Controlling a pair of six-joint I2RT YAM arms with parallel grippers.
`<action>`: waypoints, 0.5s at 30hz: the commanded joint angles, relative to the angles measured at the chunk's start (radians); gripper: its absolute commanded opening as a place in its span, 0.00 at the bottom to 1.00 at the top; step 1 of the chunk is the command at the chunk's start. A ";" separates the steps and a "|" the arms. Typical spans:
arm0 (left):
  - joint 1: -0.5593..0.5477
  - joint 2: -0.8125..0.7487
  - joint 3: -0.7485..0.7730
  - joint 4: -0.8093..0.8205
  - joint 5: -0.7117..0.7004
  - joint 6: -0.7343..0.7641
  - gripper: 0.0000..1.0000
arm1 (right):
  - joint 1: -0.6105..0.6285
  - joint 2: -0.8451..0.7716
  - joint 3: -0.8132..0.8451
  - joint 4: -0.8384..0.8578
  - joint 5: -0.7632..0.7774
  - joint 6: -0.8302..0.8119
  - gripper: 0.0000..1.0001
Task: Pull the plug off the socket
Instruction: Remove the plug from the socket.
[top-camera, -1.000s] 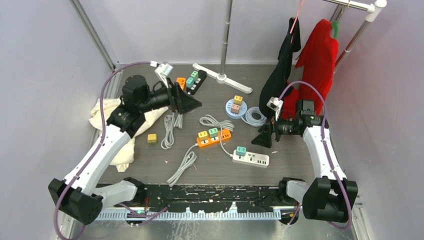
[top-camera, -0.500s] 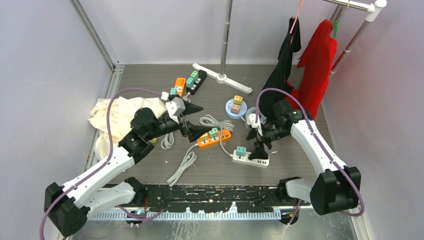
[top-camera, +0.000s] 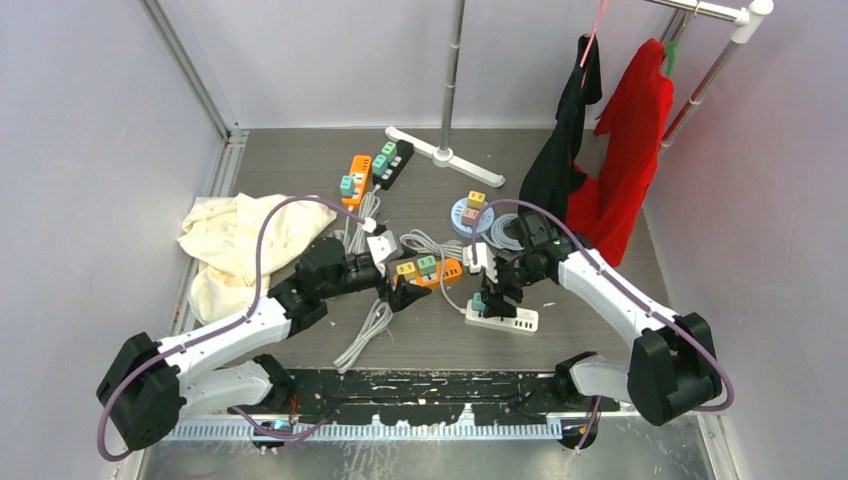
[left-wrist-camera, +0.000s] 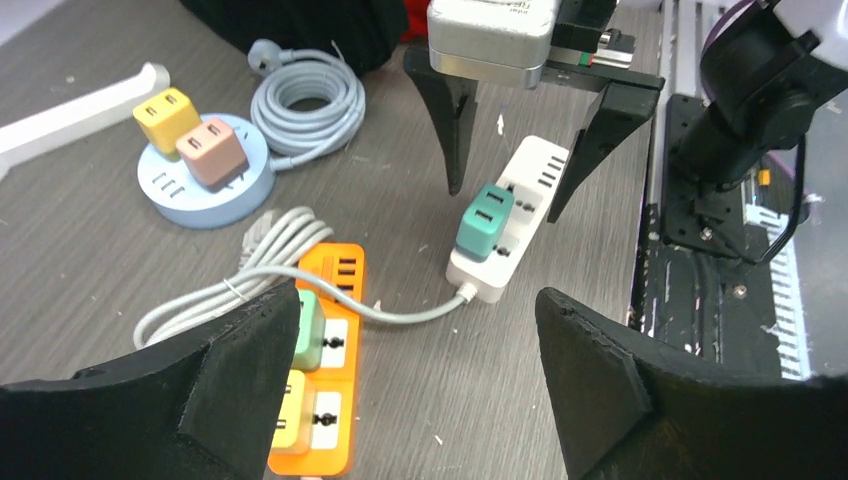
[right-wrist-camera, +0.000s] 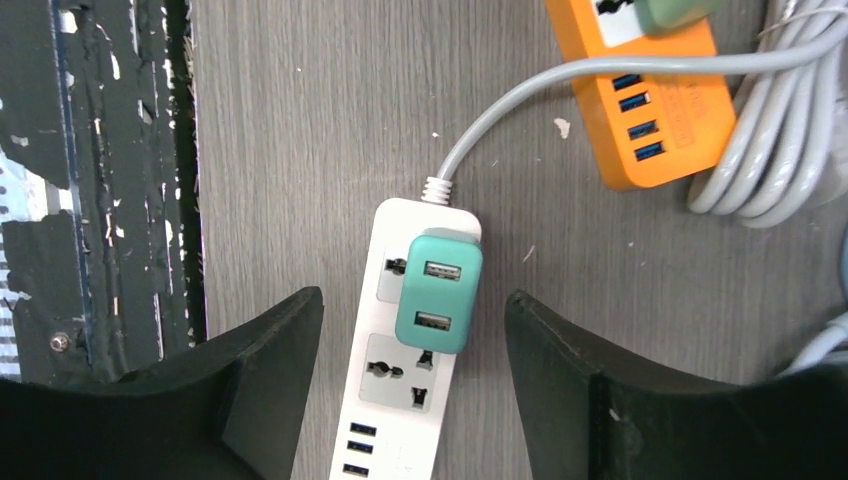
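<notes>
Top: grey wood-grain table (top-camera: 430, 338), lilac walls, red garment (top-camera: 630, 130) hanging back right, cream cloth (top-camera: 215, 238) on the left. Teal plug (top-camera: 479, 301) sits seated in white power strip (top-camera: 505, 320), front centre-right.

Left wrist: left gripper (left-wrist-camera: 415, 300) jaws spread, nothing between. Orange power strip (left-wrist-camera: 325, 390) by one finger, holding a green plug (left-wrist-camera: 308, 330) and a yellow plug (left-wrist-camera: 290, 410).

Right wrist: right gripper (right-wrist-camera: 412, 298) jaws spread, flanking the teal plug, not touching it.
</notes>
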 joint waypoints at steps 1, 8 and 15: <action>-0.013 0.021 -0.028 0.127 -0.029 0.033 0.87 | 0.031 0.000 -0.036 0.135 0.069 0.090 0.69; -0.024 0.058 -0.049 0.159 -0.039 0.027 0.87 | 0.066 0.008 -0.096 0.218 0.105 0.126 0.53; -0.033 0.115 -0.075 0.283 -0.068 -0.065 0.87 | 0.065 -0.002 -0.110 0.261 0.135 0.178 0.25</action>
